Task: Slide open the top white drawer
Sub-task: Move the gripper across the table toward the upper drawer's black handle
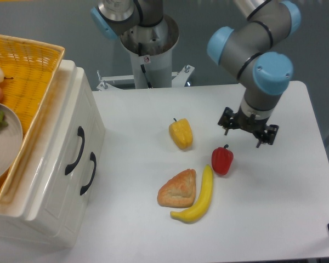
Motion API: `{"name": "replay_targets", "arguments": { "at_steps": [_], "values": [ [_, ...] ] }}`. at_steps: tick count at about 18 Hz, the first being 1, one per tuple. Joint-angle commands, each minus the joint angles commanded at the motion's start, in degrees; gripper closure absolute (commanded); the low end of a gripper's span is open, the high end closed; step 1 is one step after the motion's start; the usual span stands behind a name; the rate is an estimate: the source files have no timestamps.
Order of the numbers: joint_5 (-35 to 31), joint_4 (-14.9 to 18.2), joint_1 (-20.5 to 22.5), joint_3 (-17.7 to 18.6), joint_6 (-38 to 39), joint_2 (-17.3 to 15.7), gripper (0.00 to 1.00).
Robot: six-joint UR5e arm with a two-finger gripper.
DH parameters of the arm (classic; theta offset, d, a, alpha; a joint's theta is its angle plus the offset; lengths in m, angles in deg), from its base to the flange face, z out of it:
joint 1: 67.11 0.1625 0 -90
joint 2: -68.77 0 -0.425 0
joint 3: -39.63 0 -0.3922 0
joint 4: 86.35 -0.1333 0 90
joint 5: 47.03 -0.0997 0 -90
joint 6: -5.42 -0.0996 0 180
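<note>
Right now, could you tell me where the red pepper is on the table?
The red pepper stands right of centre on the table, just below the gripper, with the banana tip beside it at lower left and the yellow pepper up-left.

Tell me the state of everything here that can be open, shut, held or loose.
top white drawer: shut, handle untouched
lower white drawer: shut
hand: empty, above the table, far from the drawers; fingers wide open
red pepper: loose, upright
banana: loose, lying flat

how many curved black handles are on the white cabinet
2. One curved black handle sits on the top white drawer; the other black handle sits just lower right of it, on the lower white drawer. None seems hidden.
</note>
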Motion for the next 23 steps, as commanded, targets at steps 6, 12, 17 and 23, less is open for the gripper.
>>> {"name": "replay_targets", "arguments": {
  "at_steps": [6, 12, 17, 23],
  "values": [
    [5.5, 0.4, -6.1, 0.0, 14.5, -1.8, 0.0],
    [11.6, 2.6, -9.6, 0.0, 16.2, -2.9, 0.0],
    [16.9, 4.7, -11.4, -0.1, 16.3, -4.7, 0.0],
    [19.7, 5.9, -14.5, -0.8, 17.6, -4.9, 0.0]
  ]
}}
